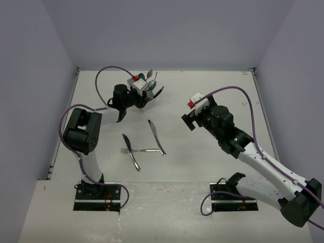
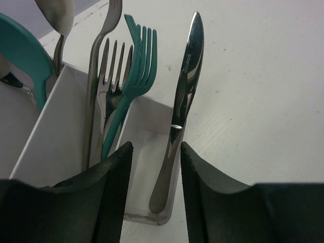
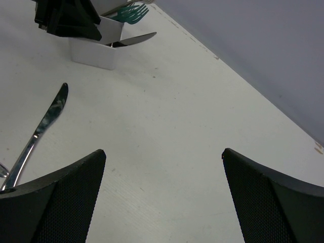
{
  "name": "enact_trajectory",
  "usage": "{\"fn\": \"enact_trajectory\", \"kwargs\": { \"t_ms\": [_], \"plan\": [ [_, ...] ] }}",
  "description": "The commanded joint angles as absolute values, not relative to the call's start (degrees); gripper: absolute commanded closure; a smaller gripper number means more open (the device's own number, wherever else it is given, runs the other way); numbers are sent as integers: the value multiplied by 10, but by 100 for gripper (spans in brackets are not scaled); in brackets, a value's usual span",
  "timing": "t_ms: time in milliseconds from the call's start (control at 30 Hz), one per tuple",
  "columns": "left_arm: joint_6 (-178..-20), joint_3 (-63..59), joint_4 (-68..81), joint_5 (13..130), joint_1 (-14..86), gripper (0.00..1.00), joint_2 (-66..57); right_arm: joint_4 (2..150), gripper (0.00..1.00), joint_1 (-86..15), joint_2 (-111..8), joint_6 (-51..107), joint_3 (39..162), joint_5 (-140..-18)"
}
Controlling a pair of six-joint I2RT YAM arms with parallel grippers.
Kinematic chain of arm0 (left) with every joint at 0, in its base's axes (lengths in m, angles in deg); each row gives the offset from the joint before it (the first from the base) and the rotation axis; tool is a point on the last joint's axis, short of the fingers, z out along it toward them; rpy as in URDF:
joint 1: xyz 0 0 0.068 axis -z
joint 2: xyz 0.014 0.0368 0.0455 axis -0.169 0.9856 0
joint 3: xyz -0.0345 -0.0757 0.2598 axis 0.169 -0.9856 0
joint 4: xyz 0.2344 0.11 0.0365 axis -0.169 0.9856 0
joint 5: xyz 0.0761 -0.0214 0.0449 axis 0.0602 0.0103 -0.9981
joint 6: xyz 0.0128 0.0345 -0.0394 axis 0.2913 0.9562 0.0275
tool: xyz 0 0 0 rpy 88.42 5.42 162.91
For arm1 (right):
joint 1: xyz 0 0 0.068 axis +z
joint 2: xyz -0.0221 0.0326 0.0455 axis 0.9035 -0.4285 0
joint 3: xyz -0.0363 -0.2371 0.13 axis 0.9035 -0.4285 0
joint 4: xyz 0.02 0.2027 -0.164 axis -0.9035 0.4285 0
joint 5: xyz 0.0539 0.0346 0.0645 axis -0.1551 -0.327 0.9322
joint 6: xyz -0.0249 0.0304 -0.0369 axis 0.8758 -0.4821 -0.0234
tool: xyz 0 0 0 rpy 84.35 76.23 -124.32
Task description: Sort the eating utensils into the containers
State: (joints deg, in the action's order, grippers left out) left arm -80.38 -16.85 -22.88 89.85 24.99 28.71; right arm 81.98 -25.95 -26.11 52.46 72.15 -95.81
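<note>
The white three-compartment organiser (image 2: 55,131) stands at the back of the table. It holds a teal spoon (image 2: 20,45), a silver fork (image 2: 109,71), a teal fork (image 2: 136,66) and a silver knife (image 2: 185,86). My left gripper (image 2: 155,145) hovers over the right end compartment, jaws apart around the knife's handle with a gap on the left side. In the top view it (image 1: 147,98) covers most of the organiser. My right gripper (image 3: 163,152) is wide open and empty above bare table (image 1: 188,121). Two knives (image 1: 157,136) (image 1: 126,143) and a fork (image 1: 144,150) lie on the table.
The right wrist view shows the organiser (image 3: 93,53) far ahead with the left gripper (image 3: 66,17) above it, and one loose knife (image 3: 45,121) at the left. Grey walls close in the table's back and sides.
</note>
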Motion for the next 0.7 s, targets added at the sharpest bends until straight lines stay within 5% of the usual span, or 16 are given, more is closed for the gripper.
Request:
{"fn": "enact_trajectory", "kwargs": {
  "t_ms": [0, 33, 100, 300, 433, 667],
  "plan": [
    [-791, -152, -222, 904, 249, 55, 223, 811, 1, -261, -268, 522, 745, -955],
    [-792, -152, -221, 905, 250, 52, 197, 809, 1, -262, -267, 522, 746, -953],
    [-801, -151, -214, 906, 255, 0, 155, 804, 1, -262, -267, 520, 745, -950],
    [-873, -101, -121, 884, 265, 0, 74, 766, 1, -261, -252, 490, 729, -951],
    [-1057, -48, -49, 824, 265, 0, 56, 730, 1, -261, -251, 414, 709, -959],
    [-1198, -48, 249, 458, 379, 0, -16, 753, 1, -262, -292, 275, 730, -1151]
  ]
}}
